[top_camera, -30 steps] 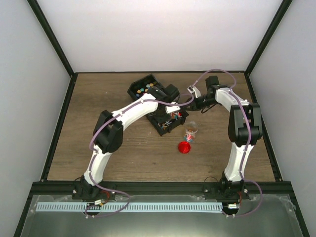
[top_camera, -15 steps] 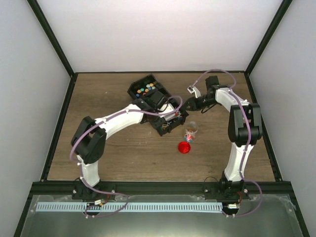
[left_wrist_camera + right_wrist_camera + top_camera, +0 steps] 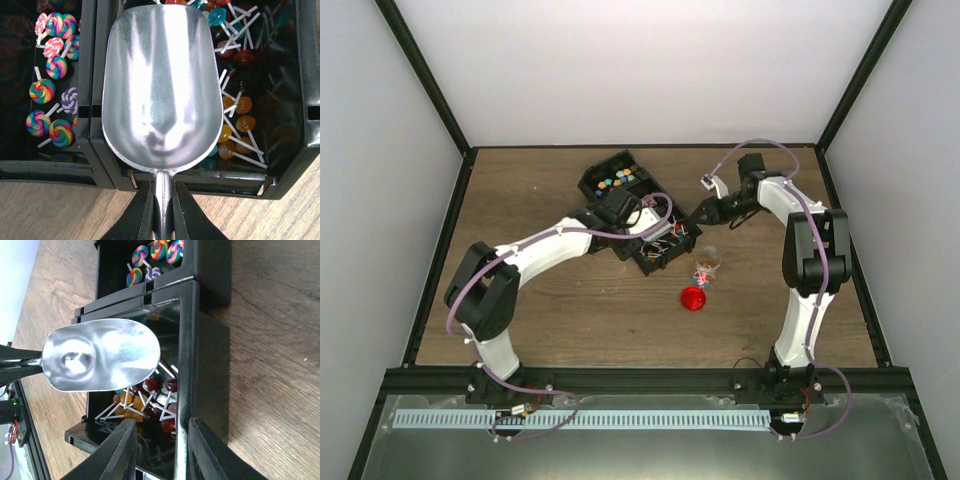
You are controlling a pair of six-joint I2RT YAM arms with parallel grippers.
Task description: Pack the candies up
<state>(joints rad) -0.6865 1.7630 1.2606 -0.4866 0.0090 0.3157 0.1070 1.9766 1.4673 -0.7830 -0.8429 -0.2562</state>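
The candies are small lollipops on white sticks. Orange, red and teal ones point(image 3: 240, 107) lie in the near black bin point(image 3: 655, 262). Rainbow swirl ones point(image 3: 50, 50) lie in the far bin point(image 3: 592, 183). My left gripper point(image 3: 162, 192) is shut on the handle of the silvery scoop point(image 3: 162, 85). The scoop is empty and hangs over the near bin; it also shows in the right wrist view point(image 3: 100, 360). My right gripper point(image 3: 162, 427) is open, its fingers straddling the near bin's side wall point(image 3: 184, 365), above the red and orange lollipops point(image 3: 137, 407).
A small clear jar point(image 3: 707, 264) with a few candies in it stands on the wooden table right of the near bin. The round red lid point(image 3: 693, 298) lies just in front of the jar. Black frame rails run along the table's edges.
My left gripper has turned, with the scoop still over the near bin. My right gripper has stayed at the bin's wall.
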